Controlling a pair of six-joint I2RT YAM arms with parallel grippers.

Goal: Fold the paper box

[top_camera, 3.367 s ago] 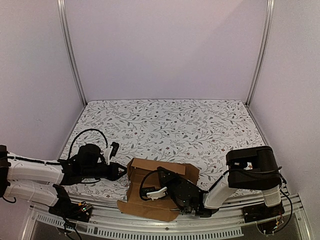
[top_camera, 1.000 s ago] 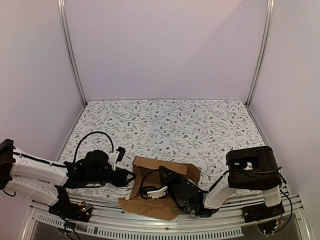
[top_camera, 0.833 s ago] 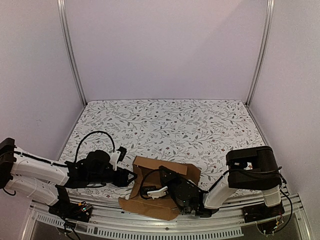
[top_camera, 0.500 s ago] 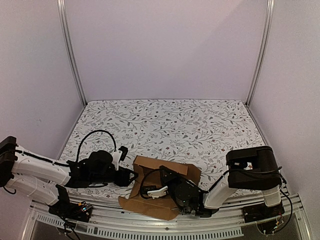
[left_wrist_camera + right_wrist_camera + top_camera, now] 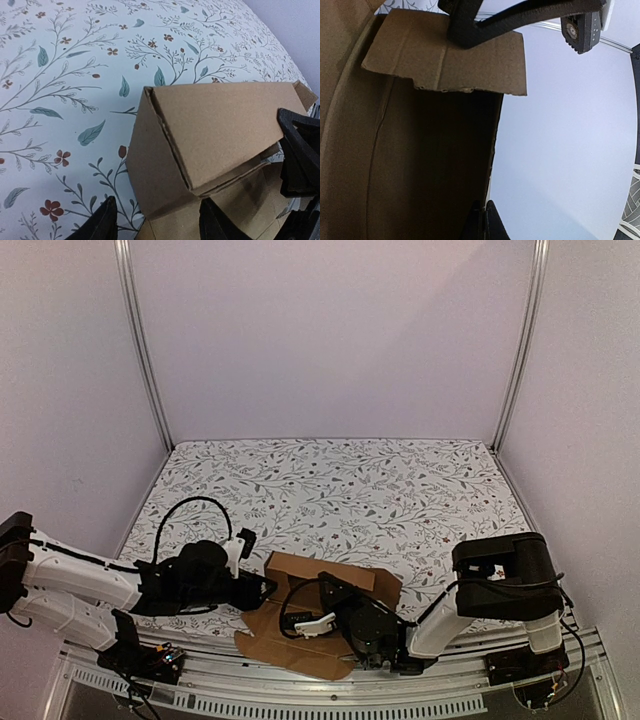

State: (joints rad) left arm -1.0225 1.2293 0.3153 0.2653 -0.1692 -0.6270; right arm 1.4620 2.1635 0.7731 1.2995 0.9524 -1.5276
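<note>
the table (image 5: 400, 490) has a white cloth with leaves and little flowers on it. both arms reach in low over its near edge.

the paper box (image 5: 322, 576) is brown and partly folded. it lies on the table between the two hands, right in front of the left hand and all around the right hand. one end of it stands up like a little roof, and a flat flap lies open on the near side.

the left hand (image 5: 258, 590) is low at the left end of the box. its two dark fingers (image 5: 104, 222) are apart, one on each side of the box's near corner. i cannot tell if they touch the cardboard.

the right hand (image 5: 303, 623) is inside the open box, with brown walls close by it. its fingers (image 5: 479, 220) are pressed together, next to the edge of one wall. i cannot tell if they pinch that wall. a short flap hangs above this hand, and a dark part of the left hand lies across it.
</note>
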